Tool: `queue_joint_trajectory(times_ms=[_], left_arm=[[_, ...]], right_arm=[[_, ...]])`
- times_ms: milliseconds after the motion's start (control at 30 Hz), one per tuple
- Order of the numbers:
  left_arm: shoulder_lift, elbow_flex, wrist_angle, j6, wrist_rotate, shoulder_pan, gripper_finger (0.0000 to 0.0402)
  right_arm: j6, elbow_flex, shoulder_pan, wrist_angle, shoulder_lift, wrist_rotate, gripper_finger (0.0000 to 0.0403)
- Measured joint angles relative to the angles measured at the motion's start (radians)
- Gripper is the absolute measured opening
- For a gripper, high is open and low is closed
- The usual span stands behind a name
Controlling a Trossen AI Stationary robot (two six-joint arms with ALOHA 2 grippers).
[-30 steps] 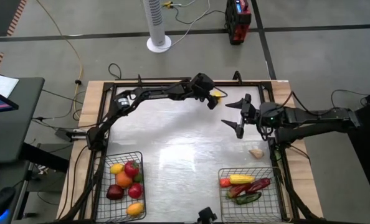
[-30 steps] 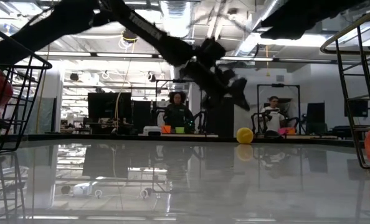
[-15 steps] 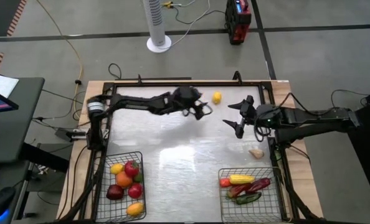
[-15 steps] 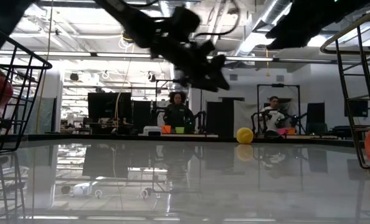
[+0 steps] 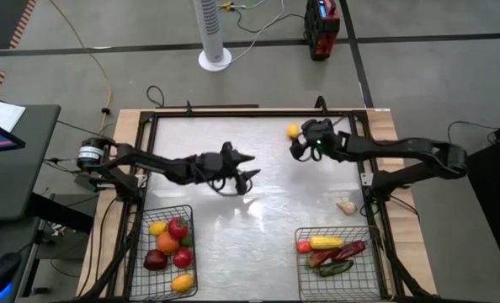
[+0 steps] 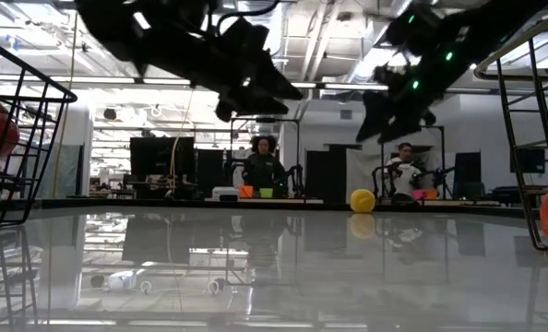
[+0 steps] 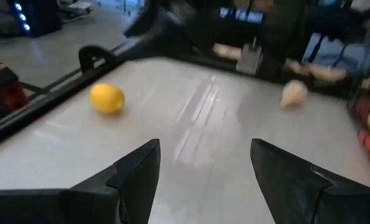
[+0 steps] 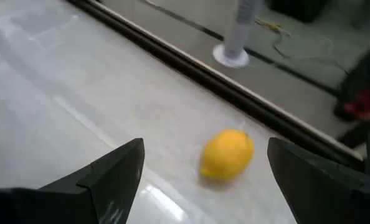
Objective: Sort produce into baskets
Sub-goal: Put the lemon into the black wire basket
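A yellow lemon [image 5: 293, 130] lies on the white table near its far edge. My right gripper [image 5: 299, 145] hangs open just near-right of it and touches nothing; in its wrist view the lemon [image 8: 227, 154] shows ahead between the spread fingers. My left gripper [image 5: 250, 167] is open and empty over the table's middle, left of the lemon [image 7: 107, 98]. A whitish garlic bulb [image 5: 346, 206] lies near the right edge. Two wire baskets stand at the near edge: the left one [image 5: 188, 252] holds red, orange and yellow pieces, and the right one [image 5: 300, 261] holds yellow, red and green ones.
A dark raised frame [image 5: 233, 110] runs around the table. The middle of the table between the baskets and the far edge lies bare. People sit at desks in the room [image 6: 263, 166] beyond the table.
My left gripper has drawn back from the lemon at the far edge toward the table's middle and left. My right gripper has swung from the right side toward the far edge and the lemon, sinking and turning as it went. The lemon has stayed in place.
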Motion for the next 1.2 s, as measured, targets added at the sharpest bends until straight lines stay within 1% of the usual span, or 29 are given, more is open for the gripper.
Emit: queue_joint_trajectory(times_ms=[133,233,400,600,733,900,1033,1200], left_arm=[[-0.001,-0.027,0.027,0.048,-0.071,-0.075,0.0237],[-0.003,-0.034,0.042,0.086,-0.106,-0.120,0.0237],[-0.002,-0.034,0.041,0.106,-0.127,-0.166,0.0237],[-0.002,-0.034,0.034,0.108,-0.129,-0.182,0.0237],[-0.002,-0.034,0.029,0.102,-0.129,-0.183,0.0237],[-0.002,-0.034,0.032,0.102,-0.131,-0.183,0.0237],[-0.002,-0.034,0.034,0.102,-0.132,-0.181,0.0237],[-0.002,-0.034,0.027,0.101,-0.132,-0.181,0.0237]], right_arm=[[0.051,0.000,-0.019,0.054,0.084,0.016,0.0366],[0.061,0.000,-0.006,0.082,0.133,0.073,0.0366],[0.118,-0.001,0.042,0.095,0.182,0.195,0.0366],[0.163,-0.071,0.079,0.249,0.254,0.302,0.0362],[0.155,-0.138,0.066,0.471,0.301,0.308,0.0359],[0.074,-0.183,0.046,0.717,0.385,0.301,0.0366],[0.043,-0.187,0.029,0.823,0.460,0.250,0.0382],[0.034,-0.187,0.009,0.900,0.538,0.248,0.0398]])
